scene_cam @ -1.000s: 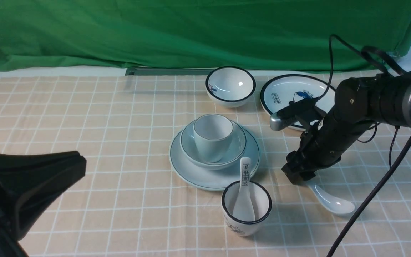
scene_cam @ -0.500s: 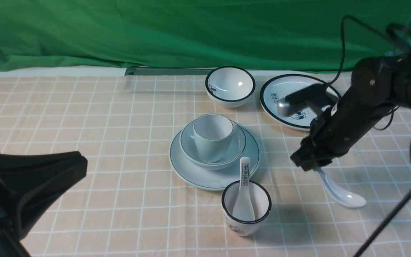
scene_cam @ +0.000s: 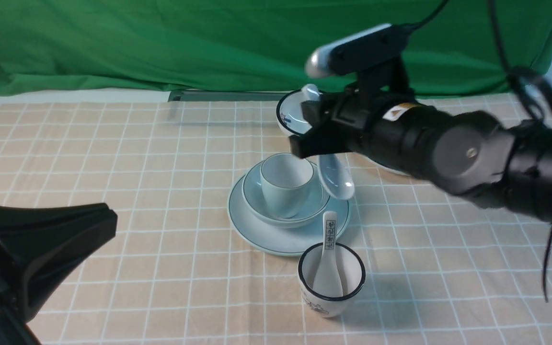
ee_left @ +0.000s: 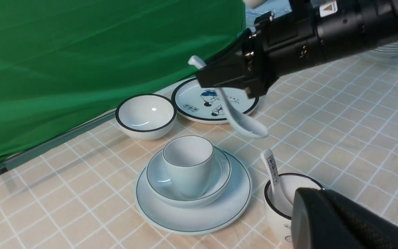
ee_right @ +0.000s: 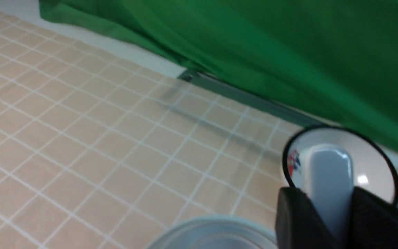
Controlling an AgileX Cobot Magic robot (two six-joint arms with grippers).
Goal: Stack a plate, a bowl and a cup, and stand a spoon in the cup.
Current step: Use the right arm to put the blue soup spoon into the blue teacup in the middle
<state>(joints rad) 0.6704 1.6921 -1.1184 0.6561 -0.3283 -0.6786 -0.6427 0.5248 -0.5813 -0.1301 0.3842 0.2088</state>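
On the surface (scene_cam: 137,268), my cup (scene_cam: 283,191) is standing in the bowl (scene_cam: 255,196), which is resting on the plate (scene_cam: 276,243). Toward the near edge, another spoon (scene_cam: 328,273) is leaning in another cup (scene_cam: 326,304); toward the far edge, a second bowl (scene_cam: 289,115) is sitting behind my stack, with a second plate (ee_left: 187,98) lying to its right.

Green cloth (scene_cam: 209,48) observed hung across the far side, its lower edge creased. Flat surface covered by pale tan sheet (scene_cam: 137,167) marked with a white line grid. Dark strip (scene_cam: 228,96) seen along the cloth's foot. White margin (scene_cam: 89,96) exposed beside it. Even lighting noted.
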